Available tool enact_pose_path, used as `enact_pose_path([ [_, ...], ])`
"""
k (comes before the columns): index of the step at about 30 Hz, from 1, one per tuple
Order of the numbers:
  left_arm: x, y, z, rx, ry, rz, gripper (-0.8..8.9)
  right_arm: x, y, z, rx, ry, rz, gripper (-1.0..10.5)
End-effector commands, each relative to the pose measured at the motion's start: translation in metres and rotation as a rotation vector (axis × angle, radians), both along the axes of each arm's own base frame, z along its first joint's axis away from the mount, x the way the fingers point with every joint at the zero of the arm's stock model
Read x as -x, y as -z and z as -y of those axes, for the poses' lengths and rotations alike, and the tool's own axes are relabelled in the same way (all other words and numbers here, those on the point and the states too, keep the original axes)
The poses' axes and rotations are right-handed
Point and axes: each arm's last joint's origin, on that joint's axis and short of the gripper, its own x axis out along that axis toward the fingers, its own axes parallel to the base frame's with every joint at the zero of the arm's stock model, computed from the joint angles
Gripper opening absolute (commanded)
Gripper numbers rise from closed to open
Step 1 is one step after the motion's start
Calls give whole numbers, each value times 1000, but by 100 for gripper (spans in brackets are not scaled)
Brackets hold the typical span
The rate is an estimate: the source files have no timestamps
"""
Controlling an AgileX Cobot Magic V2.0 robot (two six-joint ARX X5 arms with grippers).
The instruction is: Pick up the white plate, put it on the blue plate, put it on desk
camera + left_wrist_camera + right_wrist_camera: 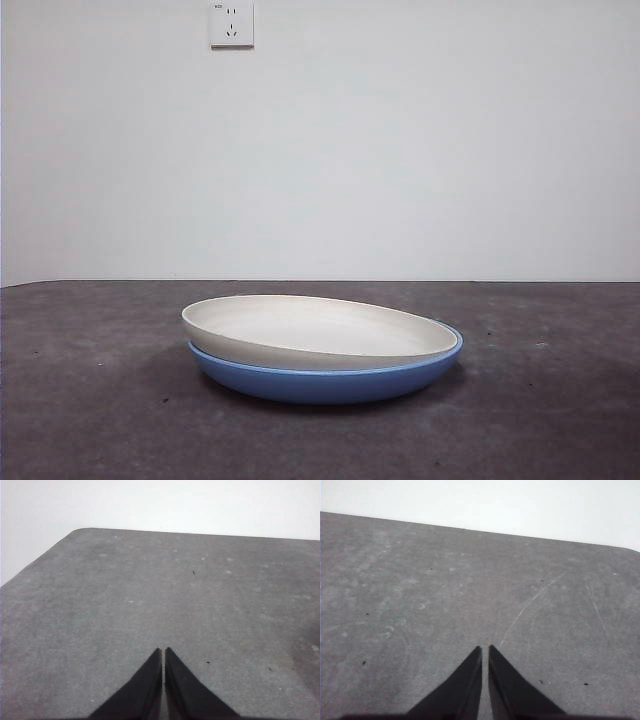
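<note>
The white plate (320, 330) rests tilted inside the blue plate (330, 382), its left edge raised, in the middle of the desk (90, 400) in the front view. No arm shows in that view. My left gripper (163, 651) is shut over bare desk (100, 605), with nothing between its jaws. My right gripper (485, 649) is shut too, above bare desk (420, 605), holding nothing. Neither wrist view shows a plate.
A white wall with a power socket (231, 23) stands behind the desk. The desk's rounded far corner (80, 530) shows in the left wrist view, and its other far corner (632, 550) in the right wrist view.
</note>
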Motion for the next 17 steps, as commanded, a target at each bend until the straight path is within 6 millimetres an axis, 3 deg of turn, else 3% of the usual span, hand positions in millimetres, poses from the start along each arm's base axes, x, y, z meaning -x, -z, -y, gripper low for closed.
enact_pose_path([
  [1,-1,7,0,1,-4,-23,11,0,2,0,6,4,-5,19],
  [17,-1,7,0,1,-4,-23,11,0,1,0,6,5,6,19],
])
